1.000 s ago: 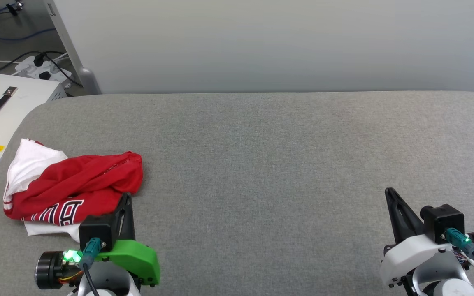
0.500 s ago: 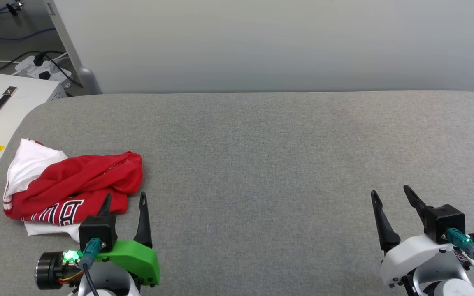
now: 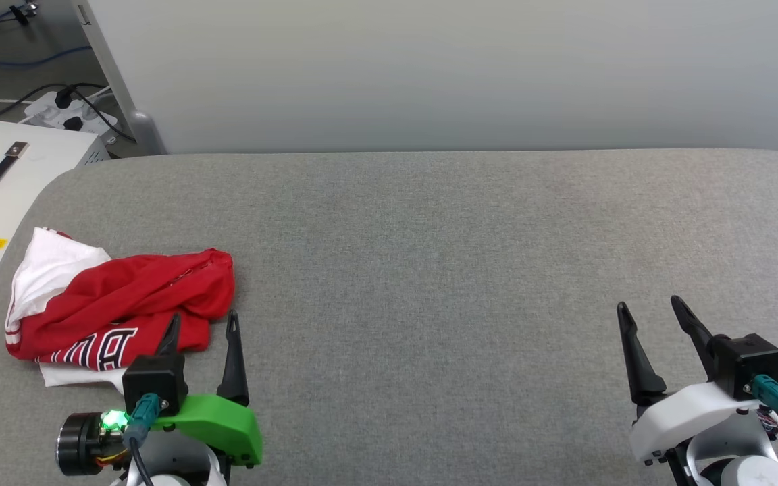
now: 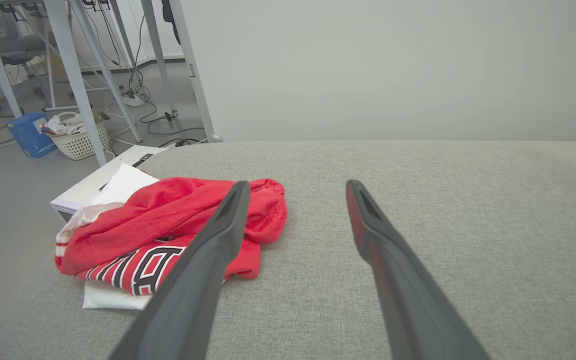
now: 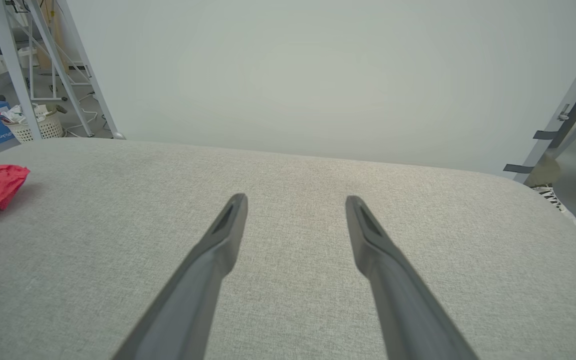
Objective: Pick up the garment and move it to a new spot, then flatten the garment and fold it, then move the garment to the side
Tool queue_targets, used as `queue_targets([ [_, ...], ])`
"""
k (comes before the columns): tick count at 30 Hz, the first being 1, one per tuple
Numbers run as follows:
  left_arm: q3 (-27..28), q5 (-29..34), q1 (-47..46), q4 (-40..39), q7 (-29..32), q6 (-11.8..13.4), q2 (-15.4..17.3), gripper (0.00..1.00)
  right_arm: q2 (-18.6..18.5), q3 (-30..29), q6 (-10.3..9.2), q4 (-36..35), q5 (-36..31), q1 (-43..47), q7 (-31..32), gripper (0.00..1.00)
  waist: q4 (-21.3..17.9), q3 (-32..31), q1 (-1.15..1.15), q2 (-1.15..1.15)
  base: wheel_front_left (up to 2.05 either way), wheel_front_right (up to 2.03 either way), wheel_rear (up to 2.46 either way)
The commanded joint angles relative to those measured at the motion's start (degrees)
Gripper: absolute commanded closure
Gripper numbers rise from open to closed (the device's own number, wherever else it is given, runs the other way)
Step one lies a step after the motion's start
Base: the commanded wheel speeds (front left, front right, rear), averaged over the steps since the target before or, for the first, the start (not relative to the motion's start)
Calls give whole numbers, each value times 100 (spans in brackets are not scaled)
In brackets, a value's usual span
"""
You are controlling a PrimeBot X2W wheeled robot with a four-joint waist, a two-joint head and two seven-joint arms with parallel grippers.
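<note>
The garment [image 3: 115,304] lies crumpled by the left edge of the tabletop [image 3: 429,256], long axis running left to right, black lettering half lost in folds, with the left claw [image 3: 203,317] spread apart just before its right end and the right claw [image 3: 650,305], also spread, well apart near the front right corner.

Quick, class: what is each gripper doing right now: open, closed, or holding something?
Left gripper: open, holding nothing, close by the garment.
Right gripper: open, holding nothing.
</note>
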Motion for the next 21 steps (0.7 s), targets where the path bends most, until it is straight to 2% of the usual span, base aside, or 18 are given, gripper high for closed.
queue_targets([
  [1,-7,-44,-22,-26,-59,30,-4,0,3,-9,-1,-67,101,11,-64,0,0,0,0,0,0,0,0],
  [21,-55,-205,14,-16,-295,57,-9,0,4,-66,-2,-162,419,123,-297,0,5,-21,0,0,0,0,0],
])
